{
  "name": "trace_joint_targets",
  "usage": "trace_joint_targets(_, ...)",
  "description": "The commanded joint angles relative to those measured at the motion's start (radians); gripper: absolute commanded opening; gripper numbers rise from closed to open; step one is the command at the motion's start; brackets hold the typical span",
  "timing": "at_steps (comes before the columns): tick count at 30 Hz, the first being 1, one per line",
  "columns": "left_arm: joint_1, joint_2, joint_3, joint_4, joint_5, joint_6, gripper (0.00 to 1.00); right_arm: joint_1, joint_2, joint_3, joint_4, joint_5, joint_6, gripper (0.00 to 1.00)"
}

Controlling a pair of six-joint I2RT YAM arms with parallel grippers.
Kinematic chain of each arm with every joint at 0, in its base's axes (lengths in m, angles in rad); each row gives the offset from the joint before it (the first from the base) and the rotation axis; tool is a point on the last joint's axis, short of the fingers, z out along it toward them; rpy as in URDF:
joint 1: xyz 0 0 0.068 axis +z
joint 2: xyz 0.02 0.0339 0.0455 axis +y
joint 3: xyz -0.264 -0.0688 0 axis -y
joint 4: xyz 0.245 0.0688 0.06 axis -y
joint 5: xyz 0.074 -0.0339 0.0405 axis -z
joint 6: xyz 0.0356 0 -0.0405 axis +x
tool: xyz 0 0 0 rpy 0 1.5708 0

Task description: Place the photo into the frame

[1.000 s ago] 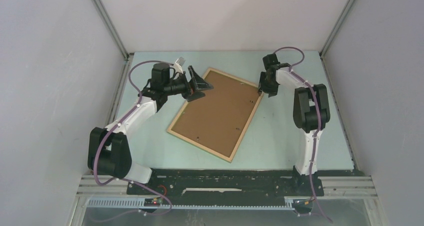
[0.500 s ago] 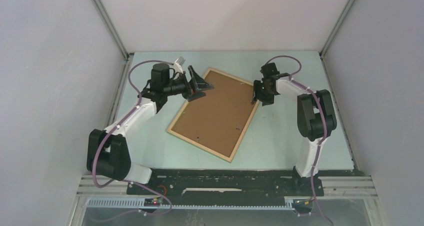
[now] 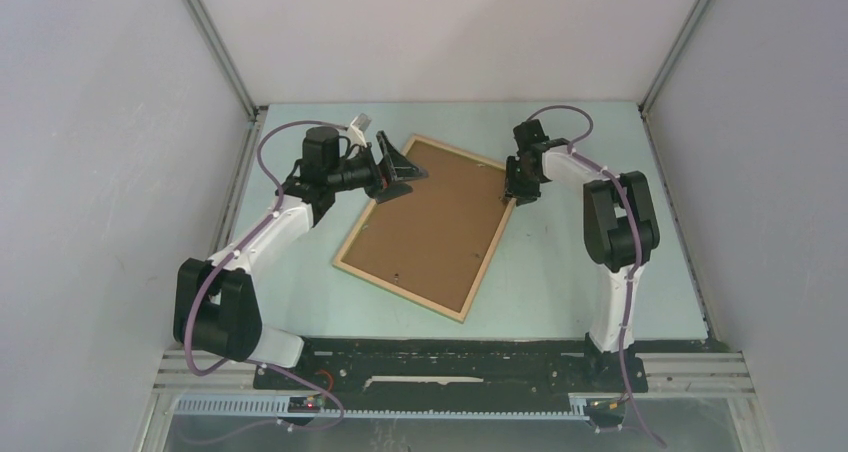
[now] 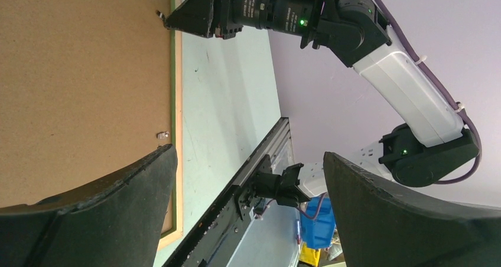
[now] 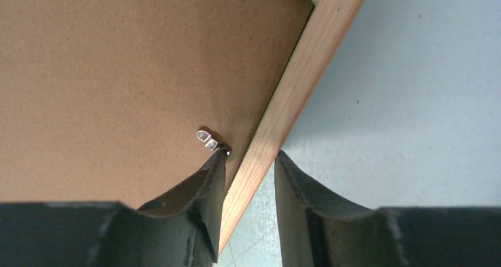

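frame (image 3: 398, 291) lies flat mid table (image 3: 560, 272), at a slant, light wood side up. photo (image 3: 435, 227) sits inside it, brown board back up, print side hidden from me.

left gripper (image 3: 408, 177) is over the frame's far left corner, jaws wide apart, nothing between them. from its wrist view i see the board and the frame's edge past one finger and bare table past the gap. can't tell if it touches anything.

right gripper (image 3: 516, 194) is at the far right corner, tipped down onto the frame. jaws narrow, set astride the frame's right side. one of its fingers (image 5: 204, 187) is on the board side, tip right at a small metal tab (image 5: 207, 138) that lies on the photo's back. the other is on the table side, just beside the wood's outer edge. i can't tell whether they pinch the wood or only stand either side of it.

second tab (image 4: 162, 135) shows nearer along that same side, lying on the board. both arms reach in from the near edge, well apart.
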Motion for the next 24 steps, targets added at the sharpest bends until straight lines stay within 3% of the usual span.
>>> trace_joint_targets(1,-0.003,-0.038,-0.025,0.028,0.028,-0.008,1.00,0.004,0.053,0.047,0.006,0.040,0.008,0.36)
trace_joint_targets(5,-0.004,-0.038,-0.027,0.027,0.028,-0.008,1.00,-0.010,0.075,0.085,0.001,0.017,-0.001,0.25)
trace_joint_targets(11,-0.006,-0.033,-0.030,0.027,0.028,-0.011,1.00,-0.037,0.085,0.130,-0.007,-0.078,-0.080,0.00)
trace_joint_targets(18,-0.014,-0.030,-0.031,0.055,0.030,-0.016,1.00,-0.018,0.065,0.143,-0.012,-0.159,-0.473,0.00)
trace_joint_targets(24,-0.016,-0.027,-0.034,0.054,0.026,-0.013,1.00,-0.025,0.067,0.162,0.009,-0.230,-0.581,0.00)
